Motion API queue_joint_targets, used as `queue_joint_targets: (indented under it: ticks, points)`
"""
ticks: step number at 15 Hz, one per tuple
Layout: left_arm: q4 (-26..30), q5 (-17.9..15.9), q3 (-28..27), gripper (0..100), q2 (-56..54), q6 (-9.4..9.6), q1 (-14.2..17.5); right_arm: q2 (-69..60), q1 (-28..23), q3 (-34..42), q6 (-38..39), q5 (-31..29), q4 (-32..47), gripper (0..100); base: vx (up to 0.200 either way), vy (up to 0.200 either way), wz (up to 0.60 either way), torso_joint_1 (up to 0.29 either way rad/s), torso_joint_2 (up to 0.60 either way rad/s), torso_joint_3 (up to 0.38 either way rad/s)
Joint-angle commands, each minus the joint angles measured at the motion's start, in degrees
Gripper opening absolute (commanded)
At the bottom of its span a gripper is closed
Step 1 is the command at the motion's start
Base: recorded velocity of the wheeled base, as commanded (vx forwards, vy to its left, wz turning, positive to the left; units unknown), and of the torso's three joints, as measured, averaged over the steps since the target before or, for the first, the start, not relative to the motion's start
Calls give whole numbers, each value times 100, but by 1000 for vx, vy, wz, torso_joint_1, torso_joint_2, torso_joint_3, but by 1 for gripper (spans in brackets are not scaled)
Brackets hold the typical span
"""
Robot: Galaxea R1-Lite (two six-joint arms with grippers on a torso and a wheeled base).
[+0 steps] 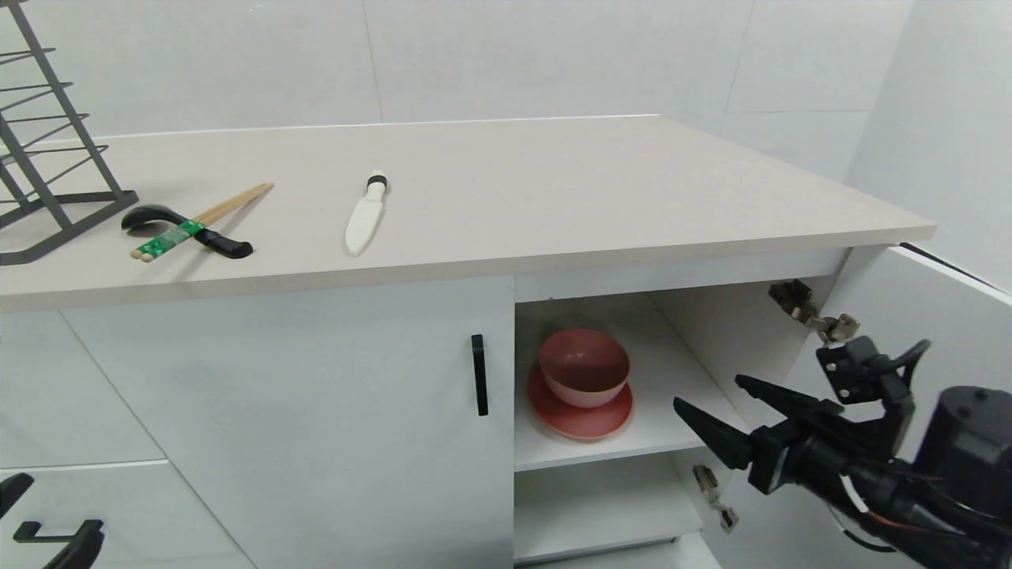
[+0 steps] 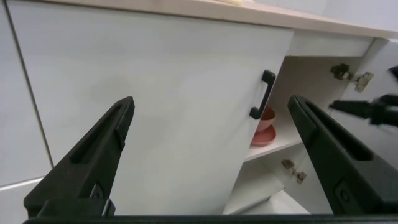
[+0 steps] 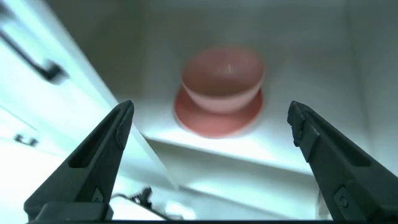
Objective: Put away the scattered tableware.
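A pink bowl (image 1: pixel 583 367) sits on a red plate (image 1: pixel 581 415) on the upper shelf of the open cabinet; the bowl (image 3: pixel 222 78) and plate (image 3: pixel 216 118) lie ahead of my right gripper (image 3: pixel 211 118). That right gripper (image 1: pixel 711 411) hangs open and empty just outside the cabinet, right of the shelf. On the countertop (image 1: pixel 553 190) lie a white knife (image 1: pixel 364 215), a black spoon (image 1: pixel 183 229) and wooden chopsticks (image 1: pixel 202 220) crossing it. My left gripper (image 2: pixel 211 118) is open and empty, low in front of the closed left door, its fingers (image 1: pixel 55 541) at the bottom left.
A black wire rack (image 1: pixel 47 150) stands at the counter's far left. The closed left door carries a black handle (image 1: pixel 478 374). The right door (image 1: pixel 933 316) is swung open beside my right arm, with hinges (image 1: pixel 806 310) on the cabinet wall. A bare lower shelf (image 1: pixel 601 506) lies below.
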Motion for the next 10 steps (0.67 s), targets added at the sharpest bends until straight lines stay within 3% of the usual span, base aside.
queue_joint_targets:
  ticks: [1,6,8,9,10]
  points:
    - [92,1,0,100,-141,-2,114,-1805,-125,189,-9,14,861,100,0,0,0,0,0,0]
    - [145,-8,0,100,-150,7,202,-3572,-810,189,-598,32,2451,100,0,0,0,0,0,0]
    - [233,-8,0,100,-185,7,220,-4275,-951,189,-625,23,3067,100,0,0,0,0,0,0]
    - [250,-8,0,100,-229,7,228,-4952,-986,180,-625,14,3787,100,0,0,0,0,0,0]
    - [259,-8,0,100,-229,7,228,-5031,-986,180,-625,14,3858,100,0,0,0,0,0,0]
